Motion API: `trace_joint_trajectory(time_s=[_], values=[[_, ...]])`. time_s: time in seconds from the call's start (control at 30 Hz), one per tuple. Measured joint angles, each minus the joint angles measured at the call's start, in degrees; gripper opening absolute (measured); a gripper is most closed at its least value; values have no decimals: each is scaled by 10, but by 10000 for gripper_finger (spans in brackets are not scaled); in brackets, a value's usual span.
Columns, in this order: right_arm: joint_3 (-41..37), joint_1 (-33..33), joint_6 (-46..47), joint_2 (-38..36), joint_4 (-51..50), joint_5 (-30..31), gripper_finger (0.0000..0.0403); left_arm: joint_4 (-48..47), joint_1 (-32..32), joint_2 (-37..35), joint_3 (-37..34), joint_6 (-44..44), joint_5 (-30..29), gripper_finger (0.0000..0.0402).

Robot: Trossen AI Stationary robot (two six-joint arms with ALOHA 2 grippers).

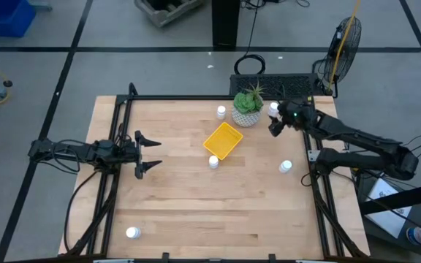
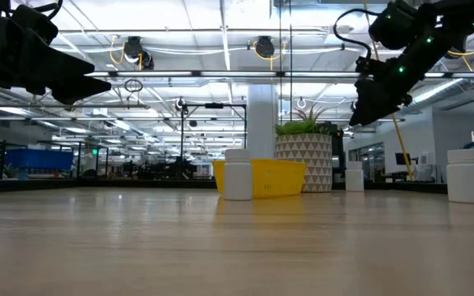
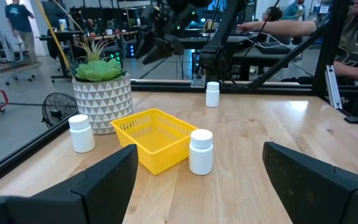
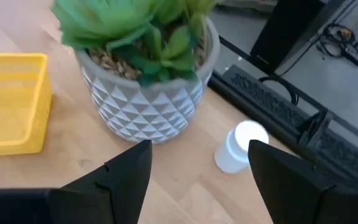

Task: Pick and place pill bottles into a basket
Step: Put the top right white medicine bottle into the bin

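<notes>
The yellow basket [image 1: 223, 140] lies on the table's far middle; it also shows in the left wrist view [image 3: 154, 138]. White pill bottles stand upright on the table: one by the basket's near corner [image 1: 213, 162], one to the left of the plant pot [image 1: 221, 112], one near the right edge [image 1: 286, 166], one at the near left [image 1: 131, 233], and one at the far right [image 1: 274, 108], also in the right wrist view [image 4: 241, 148]. My right gripper [image 1: 275, 127] hovers open just near of that bottle, above the table [image 4: 197, 180]. My left gripper [image 1: 148, 153] is open and empty at the left [image 3: 197, 186].
A pale pot with a spiky green plant [image 1: 248, 109] stands just beyond the basket, close to my right gripper. A dark frame rail [image 1: 196, 97] runs along the far edge. Bare wood lies between my left gripper and the basket. People show in the room behind.
</notes>
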Motion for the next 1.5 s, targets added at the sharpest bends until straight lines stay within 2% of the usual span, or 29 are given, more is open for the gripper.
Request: trace_joint_trajectory(time_s=[0.13,0.33,1.0,1.3,1.5], values=[[-32,0,10,0,20,14,258,0,0,0,0,0,0,351],[-75,0,13,0,64,-4,258,0,0,0,0,0,0,351],[-203,0,-13,-2,218,-1,258,0,0,0,0,0,0,351],[-261,-1,-14,-2,333,100,258,0,0,0,0,0,0,351],[-269,-15,-13,-2,345,100,258,0,0,0,0,0,0,351]])
